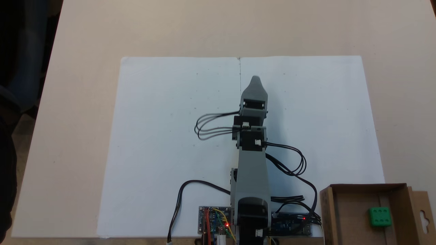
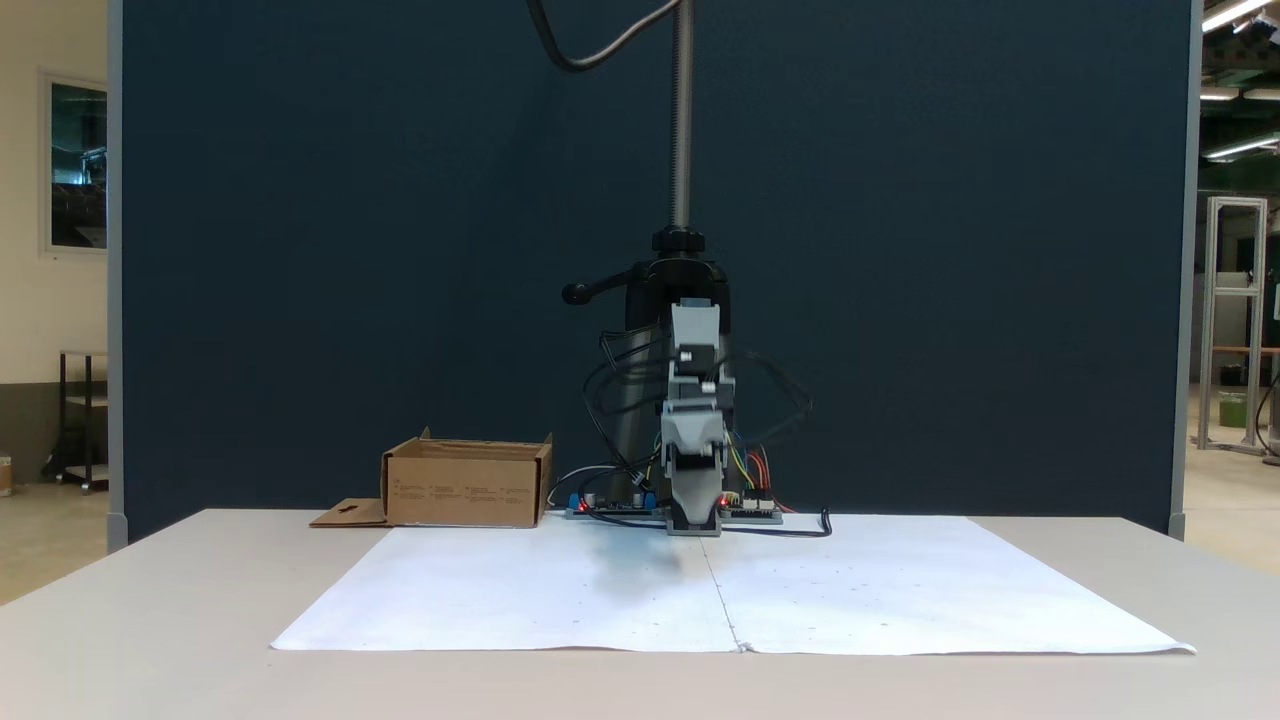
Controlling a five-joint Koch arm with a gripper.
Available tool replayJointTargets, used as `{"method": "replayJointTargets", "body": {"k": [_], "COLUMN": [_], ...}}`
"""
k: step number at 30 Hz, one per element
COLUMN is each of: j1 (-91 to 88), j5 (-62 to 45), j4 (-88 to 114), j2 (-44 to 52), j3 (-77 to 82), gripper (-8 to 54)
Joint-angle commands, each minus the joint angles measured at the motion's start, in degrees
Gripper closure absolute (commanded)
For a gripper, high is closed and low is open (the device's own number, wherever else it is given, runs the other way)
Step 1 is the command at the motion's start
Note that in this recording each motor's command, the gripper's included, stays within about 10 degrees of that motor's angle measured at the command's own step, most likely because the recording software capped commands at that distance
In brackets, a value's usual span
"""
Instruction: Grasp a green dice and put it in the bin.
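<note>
Seen from above in a fixed view: stretched out flat along the centre seam of the white paper sheet [image 1: 170, 143], the grey arm [image 1: 251, 170], base at the bottom edge, wrist and pincer [image 1: 255, 81] pointing up the picture. Tapering to one grey tip, with the jaws stacked one over the other, so apart or together cannot be told. Nothing seen in its grasp. Looped out to both sides of the wrist, black cables [image 1: 211, 127]. Lit with small red lamps beside the base, two circuit boards [image 1: 214, 223]. Resting on the floor of the bin [image 1: 332, 211] at lower right, the green dice [image 1: 380, 216], six-pip face up, well apart from the pincer. Folded outward from the bin's right wall, a flap with a keyhole cutout [image 1: 424, 217]. Beige counter [image 1: 85, 34] under it all.

Seen from the front in a fixed view: folded low and facing the camera, the arm [image 2: 695, 400], with the pincer [image 2: 694, 520] held nearly level, above the paper sheet [image 2: 900, 600]; jaws again not told apart. Rising behind the arm, a clamp and a vertical metal pole [image 2: 681, 120] against a dark blue partition [image 2: 350, 250]. Standing left of the arm on the counter [image 2: 150, 640], the bin [image 2: 465, 490], its flap [image 2: 350, 514] lying flat; inside hidden by the walls.
</note>
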Motion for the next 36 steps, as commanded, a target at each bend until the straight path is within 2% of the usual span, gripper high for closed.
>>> {"method": "replayJointTargets", "body": {"k": [1,9,18,36], "j1": [0.44,0.53,0.44,0.62], "j5": [-4.13,-8.26,-8.17,-8.53], "j4": [-9.56,-24.68,-41.20,-60.89], "j2": [6.50,7.03,7.12,6.94], "j3": [2.29,12.39,23.55,24.52], "gripper": [2.5,2.5,2.2,1.6]}}
